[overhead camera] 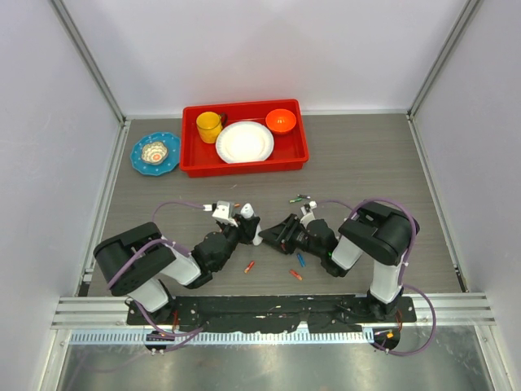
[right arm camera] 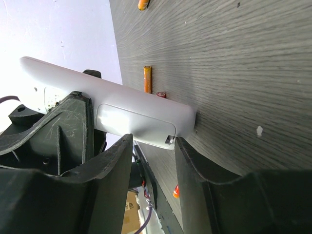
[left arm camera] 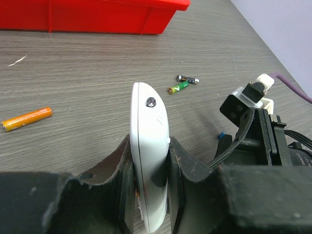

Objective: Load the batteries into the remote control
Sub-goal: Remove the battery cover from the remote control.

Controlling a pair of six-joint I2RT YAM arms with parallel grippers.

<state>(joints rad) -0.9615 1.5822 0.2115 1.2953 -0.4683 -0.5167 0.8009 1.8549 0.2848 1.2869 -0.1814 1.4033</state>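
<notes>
White remote (left arm camera: 147, 117) stands edgewise, clamped in the left tool (left arm camera: 150, 144); the right tool (right arm camera: 152, 142) gapes at its cover (right arm camera: 134, 122), batteries (left arm camera: 27, 119) loose on the surface (left arm camera: 97, 63). Prying could twist the remote from that narrow grip.

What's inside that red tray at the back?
A yellow mug, a white plate and an orange bowl sit in the red tray. Whatever lies under the plate is hidden.

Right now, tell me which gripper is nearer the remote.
Left. The left gripper is shut on the remote, with its fingers clamped on both faces. The right gripper is open at one end of the remote, fingertips close to it; I cannot tell whether they touch.
</notes>
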